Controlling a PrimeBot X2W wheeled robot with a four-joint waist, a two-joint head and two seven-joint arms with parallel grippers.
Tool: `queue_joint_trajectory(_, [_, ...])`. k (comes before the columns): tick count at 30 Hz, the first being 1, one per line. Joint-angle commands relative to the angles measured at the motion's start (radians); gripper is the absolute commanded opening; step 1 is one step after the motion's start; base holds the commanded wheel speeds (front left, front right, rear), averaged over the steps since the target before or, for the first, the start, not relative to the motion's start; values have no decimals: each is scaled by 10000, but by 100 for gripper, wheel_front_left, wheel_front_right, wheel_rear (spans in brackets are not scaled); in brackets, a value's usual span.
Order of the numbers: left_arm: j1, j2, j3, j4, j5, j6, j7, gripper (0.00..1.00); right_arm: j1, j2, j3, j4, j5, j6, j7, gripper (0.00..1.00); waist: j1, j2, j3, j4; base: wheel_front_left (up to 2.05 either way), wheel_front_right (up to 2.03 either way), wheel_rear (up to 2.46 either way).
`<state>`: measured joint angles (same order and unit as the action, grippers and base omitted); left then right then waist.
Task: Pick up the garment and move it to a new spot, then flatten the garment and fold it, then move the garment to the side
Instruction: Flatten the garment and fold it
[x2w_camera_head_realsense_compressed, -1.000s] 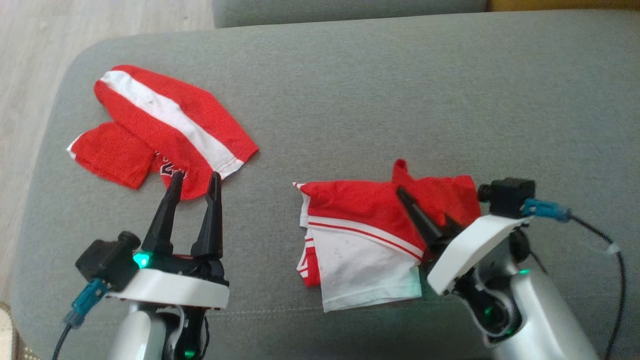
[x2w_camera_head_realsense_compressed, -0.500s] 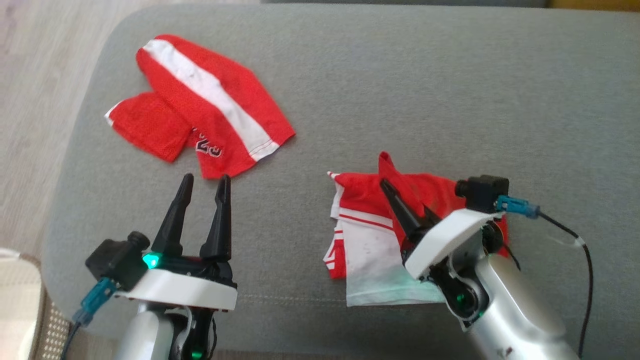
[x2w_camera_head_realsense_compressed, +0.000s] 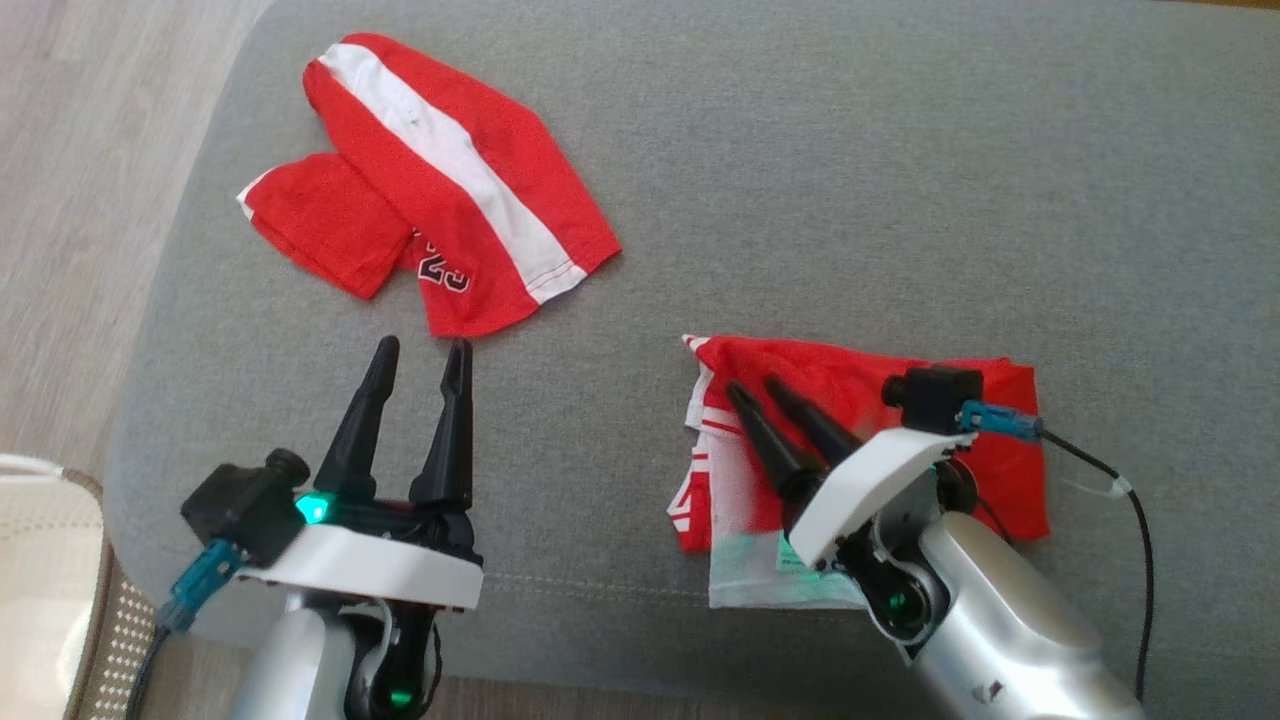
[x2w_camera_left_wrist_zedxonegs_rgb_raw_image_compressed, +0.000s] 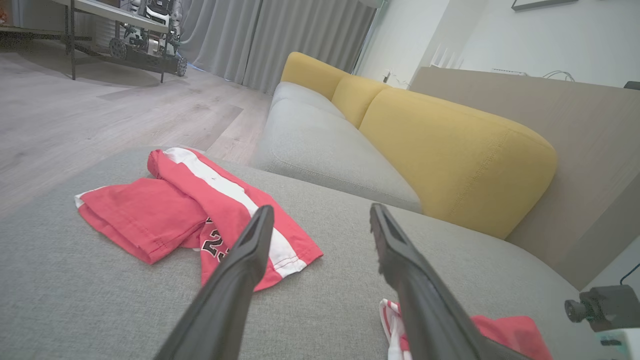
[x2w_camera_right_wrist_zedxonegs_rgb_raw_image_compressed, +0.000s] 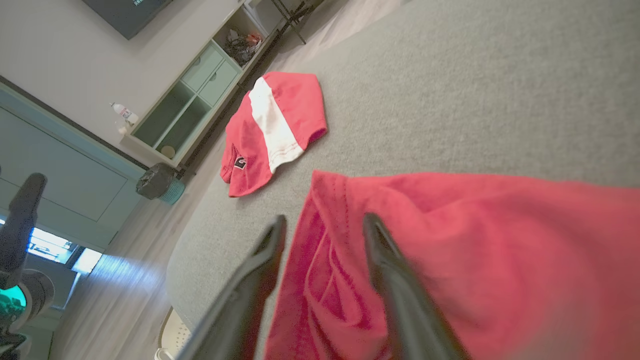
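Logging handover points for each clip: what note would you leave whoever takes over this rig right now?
Left gripper: open, empty, hovering over the gray cushion near the other red garment.
Right gripper: open, fingers over the jersey, not clamped on it.
Jersey: folded on the cushion, in front of the right arm.
Done: fold looks complete.
To do: probably moving the jersey aside; check for loose edges first.

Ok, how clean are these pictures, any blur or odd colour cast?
Head view: mostly sharp, a green glow near the right gripper tinting the white hem of the garment. Left wrist view: crisp out to the yellow cushions. Right wrist view: tilted, the garment up close soft, the other red garment farther off clearer.
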<state>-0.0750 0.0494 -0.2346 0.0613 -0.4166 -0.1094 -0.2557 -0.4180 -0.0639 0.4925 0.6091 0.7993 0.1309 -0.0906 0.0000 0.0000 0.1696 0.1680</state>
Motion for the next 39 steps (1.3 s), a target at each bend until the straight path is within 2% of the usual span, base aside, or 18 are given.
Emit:
queue_joint_trajectory(1, [-394, 9, 348, -284, -4, 13, -61, 100, -400, 137, 197, -291, 118, -2, -222, 100, 0, 0, -58, -78, 0, 0, 0])
queue_joint_trajectory(7, [-295, 9, 405, -250, 100, 23, -61, 100, -657, 137, -160, -201, -213, -2, -381, 100, 0, 0, -238, -389, 0, 0, 0])
queue_joint_trajectory(13, [-199, 9, 594, -340, 263, 45, -61, 100, -665, 137, -1567, -814, -1639, -2, -8, 100, 0, 0, -414, -939, 0, 0, 0])
queue_joint_trajectory(18, [-183, 9, 732, -433, 366, 38, -61, 100, -208, 136, -3381, -2283, -4095, -2, 593, 100, 0, 0, -450, -1366, 0, 0, 0])
queue_joint_trajectory(20, [-203, 9, 757, -466, 393, 28, -61, 100, 124, 106, -3772, -3147, -5254, -2, 792, 100, 0, 0, -430, -1487, 0, 0, 0])
queue_joint_trajectory(24, [-253, 9, 836, -502, 450, 2, -61, 100, 1029, 119, -4329, -4785, -5931, -2, 939, 100, 0, 0, -367, -1666, 0, 0, 0])
queue_joint_trajectory(28, [-318, 9, 933, -513, 492, -27, -61, 100, 1854, 125, -4704, -5785, -6362, -2, 621, 100, 0, 0, -302, -1773, 0, 0, 0])
queue_joint_trajectory(33, [-306, 9, 962, -441, 746, -73, -61, 100, 2609, 129, -5090, -6028, -7116, -2, -102, 100, 0, 0, -278, -1849, 0, 0, 0])
queue_joint_trajectory(39, [-179, 9, 936, -252, 854, -100, -61, 100, 3090, 134, -5298, -5504, -7589, -2, -912, 100, 0, 0, -321, -1883, 0, 0, 0])
